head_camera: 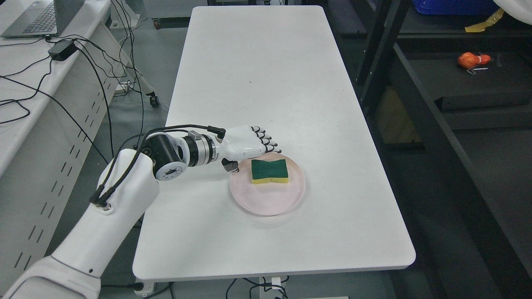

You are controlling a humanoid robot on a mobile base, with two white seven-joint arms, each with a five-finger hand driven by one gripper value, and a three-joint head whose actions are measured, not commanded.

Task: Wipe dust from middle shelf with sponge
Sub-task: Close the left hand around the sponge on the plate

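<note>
The green-and-yellow sponge [269, 171] is lying on the pink plate [266, 203] on the white surface [266, 83]. The left robot hand [249, 143] is hovering at its ten o'clock, fingers extended and empty. It should be lowering squarely, thumb and fingers bracketing the sponge's long sides, without tipping the plate.

white table [270, 83] | grey floor [153, 54] | left desk [25, 62] — laptop [37, 16] | dark shelving [457, 83]
</note>
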